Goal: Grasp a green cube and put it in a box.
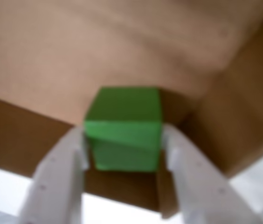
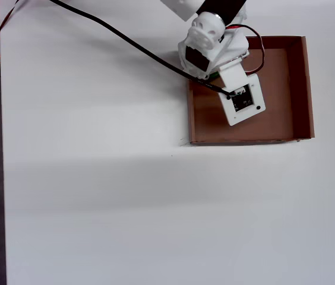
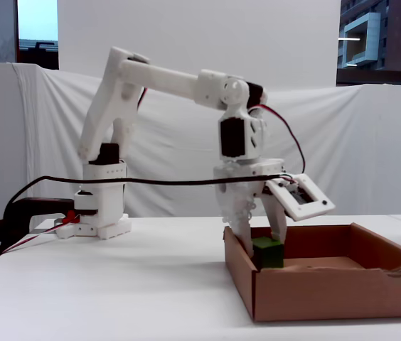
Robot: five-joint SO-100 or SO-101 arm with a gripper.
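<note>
The green cube (image 1: 123, 129) sits between my two white fingers, which touch it on both sides. My gripper (image 1: 122, 142) is shut on it, over the inside of the brown cardboard box (image 1: 245, 116), close to a corner. In the fixed view the gripper (image 3: 261, 245) holds the cube (image 3: 268, 252) low inside the box (image 3: 328, 291), near its left wall. I cannot tell whether the cube touches the floor. In the overhead view the arm's wrist covers the cube, and the box (image 2: 303, 89) lies at the upper right.
A black cable (image 2: 126, 41) runs from the upper left across the white table to the wrist. The wrist camera module (image 2: 243, 101) juts out over the box. The arm's base (image 3: 101, 213) stands on the left of the fixed view, before a white cloth backdrop.
</note>
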